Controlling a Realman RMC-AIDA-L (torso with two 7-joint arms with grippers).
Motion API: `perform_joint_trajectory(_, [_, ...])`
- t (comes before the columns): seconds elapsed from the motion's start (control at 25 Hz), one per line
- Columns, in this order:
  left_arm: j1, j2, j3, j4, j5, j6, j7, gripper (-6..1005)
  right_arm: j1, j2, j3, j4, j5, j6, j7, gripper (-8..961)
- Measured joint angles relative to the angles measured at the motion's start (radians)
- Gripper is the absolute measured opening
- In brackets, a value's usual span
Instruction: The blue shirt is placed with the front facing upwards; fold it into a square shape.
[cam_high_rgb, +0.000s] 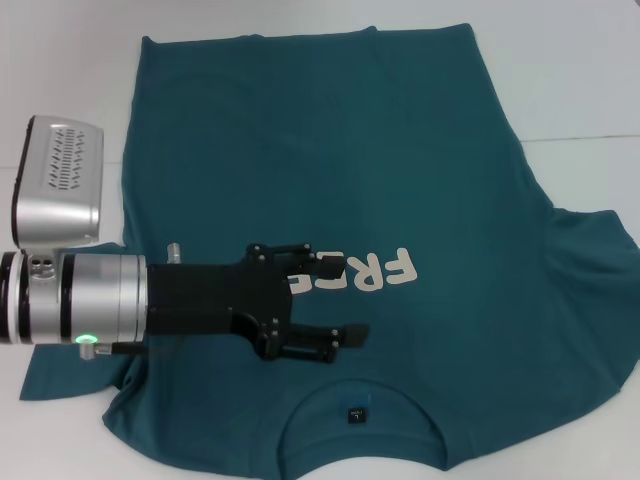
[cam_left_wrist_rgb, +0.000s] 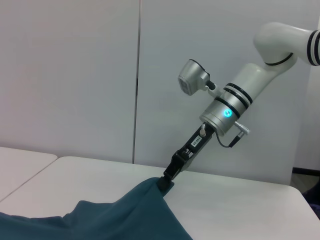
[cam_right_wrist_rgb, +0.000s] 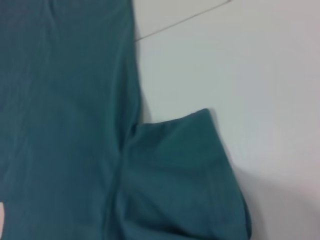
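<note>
Left gripper (cam_high_rgb: 352, 300): black two-finger tool on a silver wrist, reaching in from the robot's left. It hovers over the chest of the garment, jaws spread, nothing between them.
Right gripper (cam_left_wrist_rgb: 166, 180): outside the head view; the left wrist view shows it farther off. Its narrow black tip is clenched on a raised peak of teal fabric at the garment's edge.
Blue shirt (cam_high_rgb: 330, 150): dark teal, short-sleeved cotton T-shirt. It lies spread on the table, front up, collar toward the robot and hem at the far side.
Cream lettering (cam_high_rgb: 385, 268): printed on the chest, partly covered by the left gripper's fingers.
Neck label (cam_high_rgb: 354, 415): small dark tag inside the round neckline.
Right sleeve (cam_right_wrist_rgb: 185, 170): extended sideways from the body, outer edge slightly raised.
Left sleeve (cam_high_rgb: 70, 370): extended, partly under the left arm.
White table (cam_high_rgb: 580, 60): smooth top with a seam line; carries the whole garment.
Progress: no fold shows; both sleeves and full length remain open. Judged as the very start, with sleeve folds and lengthwise folds all outstanding.
</note>
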Motion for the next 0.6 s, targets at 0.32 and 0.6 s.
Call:
perform_joint_trajectory(0.32, [-0.009, 0.0, 0.001, 0.0, 0.0, 0.0, -0.009, 843, 0.05, 0.016, -0.091, -0.001, 0.0, 0.006, -0.001, 96])
perform_joint_trajectory(0.6, [-0.011, 0.0, 0.003, 0.0, 0.0, -0.005, -0.01, 843, 0.099, 0.031, -0.193, -0.01, -0.004, 0.01, 0.009, 105])
